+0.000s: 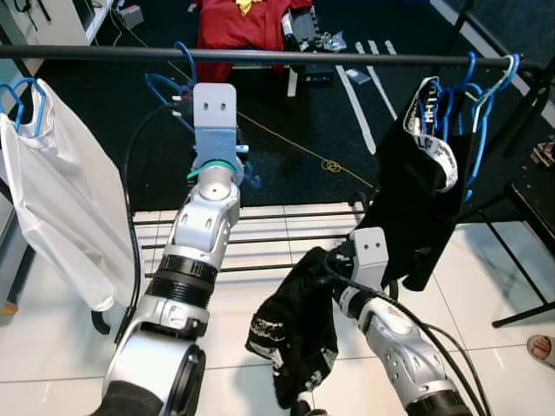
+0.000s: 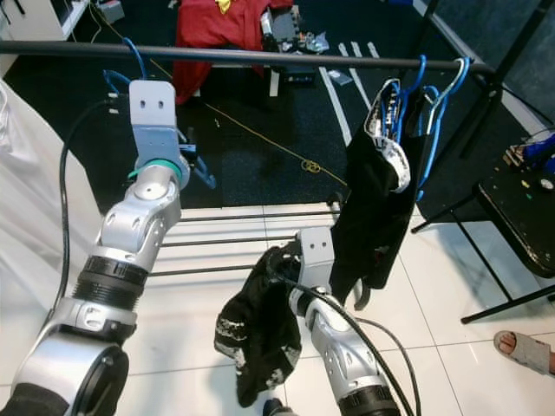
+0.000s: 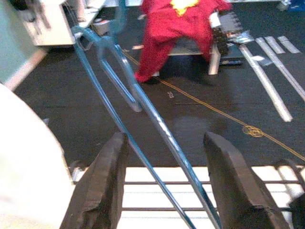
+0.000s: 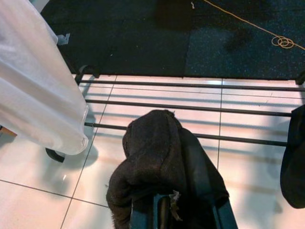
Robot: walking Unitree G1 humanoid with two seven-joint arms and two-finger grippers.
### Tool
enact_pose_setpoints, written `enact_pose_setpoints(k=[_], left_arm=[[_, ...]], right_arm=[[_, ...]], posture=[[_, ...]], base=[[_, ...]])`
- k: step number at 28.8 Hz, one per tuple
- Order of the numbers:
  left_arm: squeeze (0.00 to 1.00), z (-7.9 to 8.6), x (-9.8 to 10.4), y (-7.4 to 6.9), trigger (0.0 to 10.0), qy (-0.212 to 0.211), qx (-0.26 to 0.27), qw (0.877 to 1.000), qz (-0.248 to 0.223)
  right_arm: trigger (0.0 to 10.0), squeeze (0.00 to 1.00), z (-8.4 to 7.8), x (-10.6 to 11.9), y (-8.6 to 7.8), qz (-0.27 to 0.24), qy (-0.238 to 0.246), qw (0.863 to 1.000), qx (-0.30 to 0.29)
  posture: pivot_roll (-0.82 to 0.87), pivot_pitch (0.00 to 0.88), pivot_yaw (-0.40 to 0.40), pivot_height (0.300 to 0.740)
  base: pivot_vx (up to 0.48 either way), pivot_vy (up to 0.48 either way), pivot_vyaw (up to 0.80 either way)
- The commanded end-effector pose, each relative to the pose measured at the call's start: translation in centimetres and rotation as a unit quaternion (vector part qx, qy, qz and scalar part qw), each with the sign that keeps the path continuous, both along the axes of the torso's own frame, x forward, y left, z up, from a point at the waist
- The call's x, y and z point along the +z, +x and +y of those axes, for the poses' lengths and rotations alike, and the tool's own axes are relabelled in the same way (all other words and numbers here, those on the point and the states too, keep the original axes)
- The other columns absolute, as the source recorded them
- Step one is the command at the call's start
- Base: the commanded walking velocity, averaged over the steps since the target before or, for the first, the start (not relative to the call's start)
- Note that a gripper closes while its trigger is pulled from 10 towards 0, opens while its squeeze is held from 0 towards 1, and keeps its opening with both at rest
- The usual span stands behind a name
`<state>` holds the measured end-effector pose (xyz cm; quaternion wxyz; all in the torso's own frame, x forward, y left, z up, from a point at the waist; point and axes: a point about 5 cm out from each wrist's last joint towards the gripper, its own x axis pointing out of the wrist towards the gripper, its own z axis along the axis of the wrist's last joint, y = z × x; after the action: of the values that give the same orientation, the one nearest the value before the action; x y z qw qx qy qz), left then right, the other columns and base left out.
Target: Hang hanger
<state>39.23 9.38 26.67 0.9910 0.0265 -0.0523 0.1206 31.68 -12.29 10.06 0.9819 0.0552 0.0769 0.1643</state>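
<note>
Left pincer [image 3: 164,186]: fingers apart, straddling blue plastic hanger [image 3: 125,95]; settle hook squarely over black metal rail [image 1: 260,56]. Right pincer [image 4: 183,210]: clenched on black garment [image 1: 299,329].

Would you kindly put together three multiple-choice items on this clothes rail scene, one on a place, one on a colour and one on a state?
1. Where does the white garment hang?
A. at the robot's left end of the rail
B. at the rail's right end
C. on the floor rack

2. What colour is the hanger at the left tool?
A. red
B. blue
C. white

3. What is the state of the right tool?
A. open and bare
B. shut on a hanger hook
C. wrapped in a black garment, held below the rail

Answers:
1 A, the eye views show it on a blue hanger at the far left of the rail.
2 B, the left wrist view shows blue wire running between the open fingers.
3 C, dark cloth drapes over the right tool, well under the rail.
</note>
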Motion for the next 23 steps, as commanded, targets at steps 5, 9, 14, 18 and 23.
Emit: enact_pose_setpoints(k=[5,9,14,18,23], left_arm=[[0.0,0.9,-0.6,0.4,10.0,0.014,0.037,0.999,0.005],[0.0,1.1,-0.6,0.6,10.0,0.007,0.034,0.999,0.006],[0.0,0.3,-0.5,1.1,4.9,0.004,0.013,1.0,0.014],[0.0,-0.2,-0.5,1.4,0.7,0.011,-0.003,1.0,0.017],[0.0,-0.7,-0.5,1.6,0.0,0.019,-0.016,1.0,0.019]], right_arm=[[0.0,0.0,-0.1,0.5,0.1,-0.013,0.002,1.0,-0.001],[0.0,0.0,0.0,0.5,0.1,-0.014,0.002,1.0,0.002],[0.0,0.0,0.3,0.6,0.3,-0.017,0.002,1.0,0.007],[0.0,0.0,0.3,0.7,0.4,-0.019,0.002,1.0,0.007],[0.0,0.0,0.3,0.7,0.4,-0.019,0.003,1.0,0.007]], posture=[[-0.07,0.18,0.053,0.74],[-0.07,0.174,0.05,0.74],[-0.07,0.167,0.053,0.74],[-0.07,0.164,0.056,0.74],[-0.07,0.162,0.058,0.74]], base=[[0.0,0.0,0.0],[0.0,0.0,0.0],[0.0,0.0,0.0],[0.0,0.0,0.0],[0.0,0.0,0.0]])
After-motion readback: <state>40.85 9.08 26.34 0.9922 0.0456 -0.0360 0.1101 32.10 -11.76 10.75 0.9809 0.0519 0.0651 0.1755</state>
